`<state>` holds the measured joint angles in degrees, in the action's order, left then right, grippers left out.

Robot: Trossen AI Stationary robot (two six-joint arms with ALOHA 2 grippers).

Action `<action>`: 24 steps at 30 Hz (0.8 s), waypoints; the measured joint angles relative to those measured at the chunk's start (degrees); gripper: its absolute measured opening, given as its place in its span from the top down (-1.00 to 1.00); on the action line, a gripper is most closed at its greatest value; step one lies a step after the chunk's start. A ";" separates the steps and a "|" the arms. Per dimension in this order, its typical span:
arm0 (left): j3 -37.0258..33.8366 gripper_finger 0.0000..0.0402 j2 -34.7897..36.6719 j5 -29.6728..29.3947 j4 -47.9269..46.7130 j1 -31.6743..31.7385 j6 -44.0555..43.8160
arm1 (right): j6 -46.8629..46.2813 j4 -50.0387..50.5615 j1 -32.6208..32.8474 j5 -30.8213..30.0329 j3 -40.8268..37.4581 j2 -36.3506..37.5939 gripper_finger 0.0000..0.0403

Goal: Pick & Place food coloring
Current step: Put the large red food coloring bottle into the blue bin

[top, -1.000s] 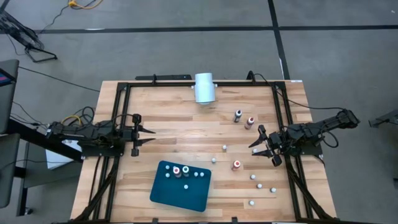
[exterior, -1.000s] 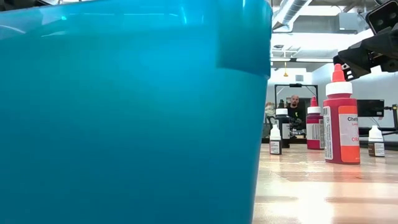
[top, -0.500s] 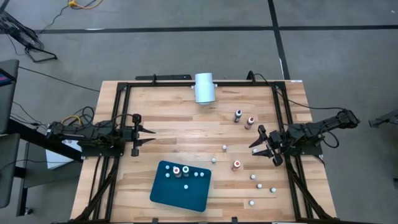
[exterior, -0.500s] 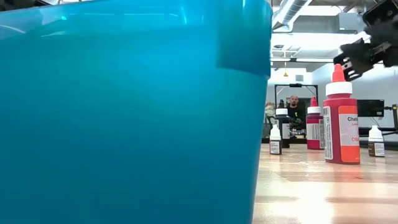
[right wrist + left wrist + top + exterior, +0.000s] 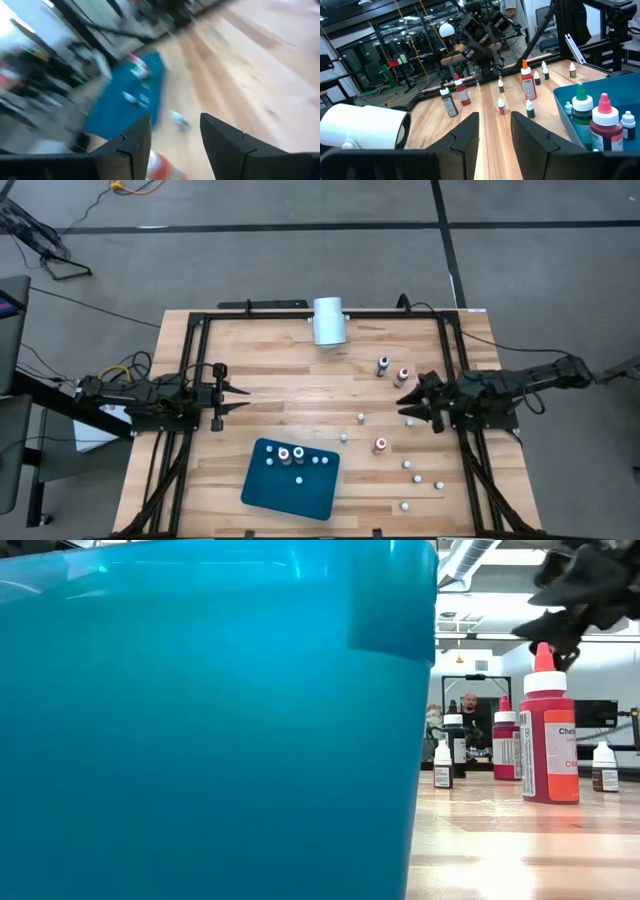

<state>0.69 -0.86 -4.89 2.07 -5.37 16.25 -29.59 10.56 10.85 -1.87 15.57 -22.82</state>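
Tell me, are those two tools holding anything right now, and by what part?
Nothing is held. The left tool waits open and empty. The right tool hangs open above the red bottle, not touching it.

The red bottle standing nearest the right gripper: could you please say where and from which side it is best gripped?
Probably at the white cap or just under it, coming from above. The red bottle stands upright on the table with its cone tip up, clear of its neighbours, so fingers can straddle it. The right gripper hangs open just beside and above it; the tray lies apart.
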 joint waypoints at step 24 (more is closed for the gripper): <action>-0.02 0.48 0.00 0.00 -0.01 -0.01 0.00 | 26.74 55.72 -18.52 -17.71 45.58 -48.03 -0.04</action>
<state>0.67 -0.86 -4.89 2.05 -5.38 16.25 -2.85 66.28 -7.67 -19.57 61.14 -70.85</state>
